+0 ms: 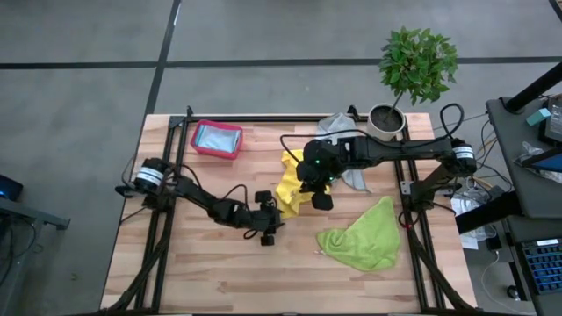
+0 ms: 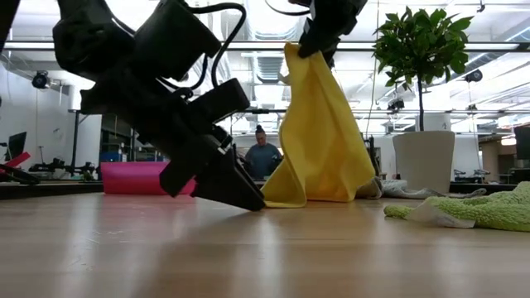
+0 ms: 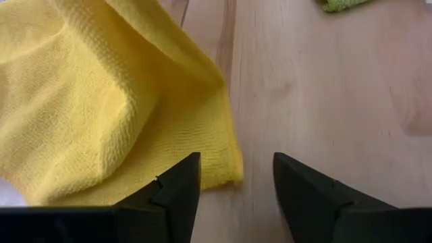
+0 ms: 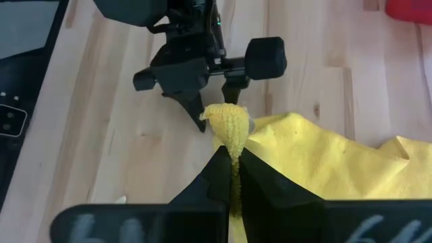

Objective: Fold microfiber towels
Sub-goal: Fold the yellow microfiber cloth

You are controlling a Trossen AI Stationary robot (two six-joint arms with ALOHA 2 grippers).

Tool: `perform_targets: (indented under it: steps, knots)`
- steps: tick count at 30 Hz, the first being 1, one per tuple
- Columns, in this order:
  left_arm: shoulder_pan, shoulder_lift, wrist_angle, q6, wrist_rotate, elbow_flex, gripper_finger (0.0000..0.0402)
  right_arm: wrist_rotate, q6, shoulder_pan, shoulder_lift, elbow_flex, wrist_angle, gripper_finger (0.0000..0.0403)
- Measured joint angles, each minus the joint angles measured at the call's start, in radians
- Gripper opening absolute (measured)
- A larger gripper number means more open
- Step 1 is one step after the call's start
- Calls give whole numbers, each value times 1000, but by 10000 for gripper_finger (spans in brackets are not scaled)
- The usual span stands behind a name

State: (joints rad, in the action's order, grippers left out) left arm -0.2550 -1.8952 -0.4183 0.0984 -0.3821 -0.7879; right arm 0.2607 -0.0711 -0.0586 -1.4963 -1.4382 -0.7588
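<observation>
A yellow towel [image 1: 290,186] hangs at mid-table from my right gripper [image 4: 233,158], which is shut on it high above the wood. The towel's lower end [image 2: 286,197] rests on the table. My left gripper [image 3: 236,179] is low over the table, slanting down, and open. Its fingers stand either side of the towel's bottom corner [image 3: 226,169]; I cannot tell whether they touch it. A lime green towel [image 1: 360,237] lies crumpled near the right. A grey towel [image 1: 356,178] lies behind the yellow one. A light blue towel [image 1: 216,138] sits in the pink-red bin [image 1: 197,146]. My right gripper pinches a bunched corner of the yellow towel [image 4: 228,125] between its two fingers, and the tip of that corner pokes out past the fingertips. The fingers slant downward. The towel hangs below them in loose folds, with its bottom edge on the table.
A potted plant [image 1: 413,75] stands at the table's far right corner. The bin stands at the far left. Bare wood [image 1: 202,272] runs along the near side. In the low view a person [image 2: 263,157] shows in the room beyond the table.
</observation>
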Motion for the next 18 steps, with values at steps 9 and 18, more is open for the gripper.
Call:
perform_targets:
  steps: [9, 18]
  knots:
    - [11, -4, 8, 1, -9, 1, 61, 0, 0, 0, 0, 29, 3, 9]
    - [23, 83, 106, -37, -19, 8, 2, 0, 18, 0, 10, 51, -4, 9]
